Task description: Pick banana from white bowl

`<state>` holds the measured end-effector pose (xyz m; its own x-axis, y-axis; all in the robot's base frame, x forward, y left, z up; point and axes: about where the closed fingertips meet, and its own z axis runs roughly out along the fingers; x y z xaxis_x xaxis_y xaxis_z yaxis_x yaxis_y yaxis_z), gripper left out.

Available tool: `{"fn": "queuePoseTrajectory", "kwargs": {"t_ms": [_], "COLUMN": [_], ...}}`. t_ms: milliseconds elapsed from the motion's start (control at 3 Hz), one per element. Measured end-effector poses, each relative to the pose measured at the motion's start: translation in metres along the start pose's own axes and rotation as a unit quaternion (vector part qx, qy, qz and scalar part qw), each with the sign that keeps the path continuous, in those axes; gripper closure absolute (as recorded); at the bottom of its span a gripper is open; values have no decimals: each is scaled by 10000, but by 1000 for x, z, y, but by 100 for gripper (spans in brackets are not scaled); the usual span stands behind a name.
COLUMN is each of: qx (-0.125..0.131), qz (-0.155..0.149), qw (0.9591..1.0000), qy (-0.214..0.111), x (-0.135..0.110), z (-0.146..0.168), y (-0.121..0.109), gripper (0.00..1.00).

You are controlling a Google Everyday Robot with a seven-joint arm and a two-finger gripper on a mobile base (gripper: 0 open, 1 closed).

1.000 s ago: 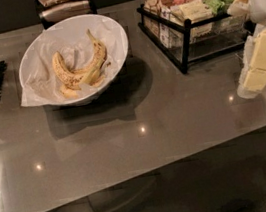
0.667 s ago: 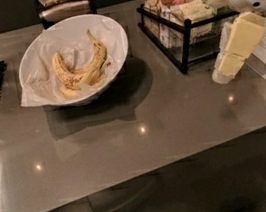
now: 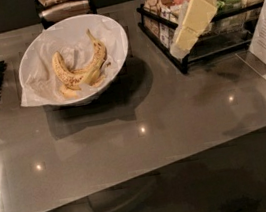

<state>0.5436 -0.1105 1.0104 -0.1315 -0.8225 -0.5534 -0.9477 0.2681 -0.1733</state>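
Here the banana in the white bowl points stem away; gripper over rack, opening unclear.

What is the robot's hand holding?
Nothing. The hand hangs bare in front of the black wire rack, and both bananas lie in the white bowl.

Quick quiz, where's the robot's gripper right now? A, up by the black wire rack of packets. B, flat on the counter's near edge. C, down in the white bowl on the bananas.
A: the gripper hangs in front of the black wire rack, right of the white bowl, clear of the bananas.
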Motion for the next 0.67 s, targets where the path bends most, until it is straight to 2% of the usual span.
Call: {"fn": "queuePoseTrajectory", "kwargs": {"t_ms": [333,667], "qx": [-8,-297], "qz": [25,-35], "qw": [9999,9971], "qy": [-106,-698], "x": [-5,-45], "z": [4,40], "y": [-2,-11], "gripper": [0,0]}}
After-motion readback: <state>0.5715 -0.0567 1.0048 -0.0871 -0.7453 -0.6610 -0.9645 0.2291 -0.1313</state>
